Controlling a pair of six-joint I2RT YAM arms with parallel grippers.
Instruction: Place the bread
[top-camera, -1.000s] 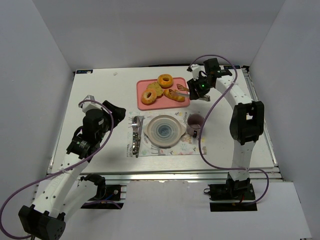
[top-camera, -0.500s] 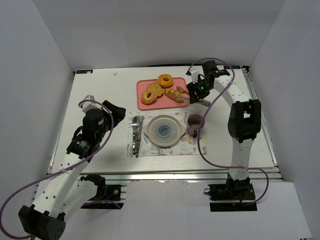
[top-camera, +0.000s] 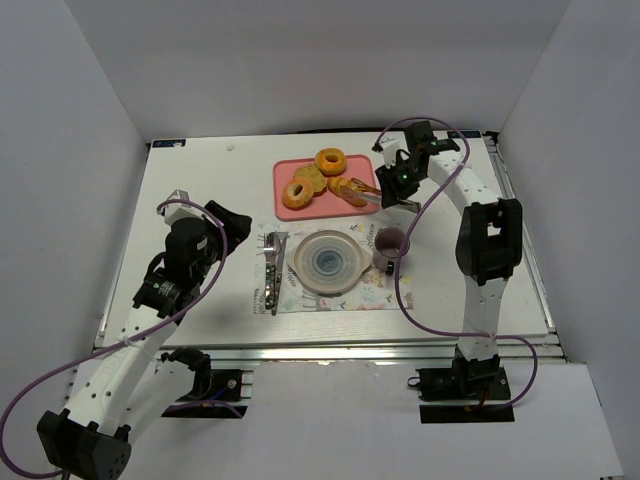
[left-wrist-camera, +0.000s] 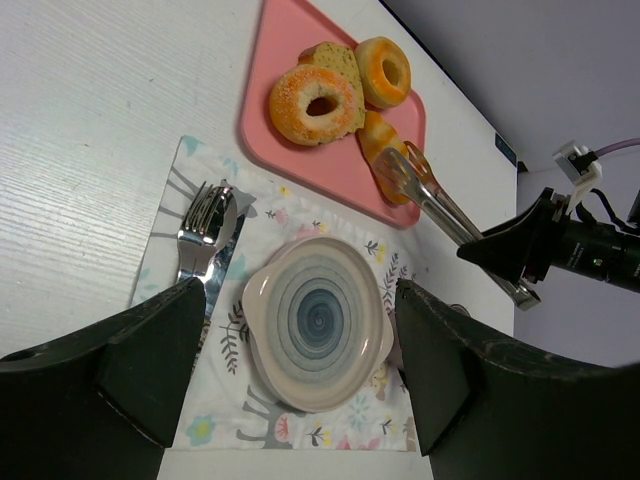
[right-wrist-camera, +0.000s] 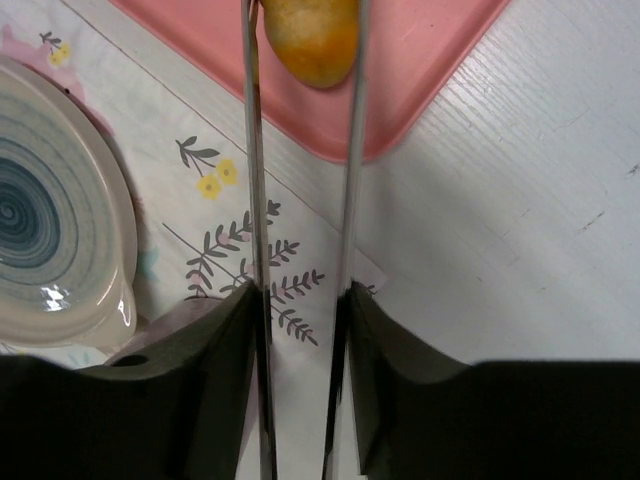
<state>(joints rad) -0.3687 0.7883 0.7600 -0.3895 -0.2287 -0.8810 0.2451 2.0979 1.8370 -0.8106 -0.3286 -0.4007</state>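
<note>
Tongs (left-wrist-camera: 445, 210) gripped by the right tool (right-wrist-camera: 300, 310) straddle the bread (right-wrist-camera: 312, 35), seemingly touching it; left tool (left-wrist-camera: 298, 295) gapes wide.

Golden-orange bread (right-wrist-camera: 305, 38), pink tray (right-wrist-camera: 425, 65), blue-ringed plate (left-wrist-camera: 316, 324), seemingly purple mug (top-camera: 390, 243)

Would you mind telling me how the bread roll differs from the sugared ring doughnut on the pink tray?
Shape: the bread roll is elongated with no hole; the sugared doughnut is a ring. Surface: the roll is plain golden-orange; the doughnut is speckled white. State: the roll lies between the arms of the tongs; the doughnut lies clear of them. Both rest on the pink tray.
</note>
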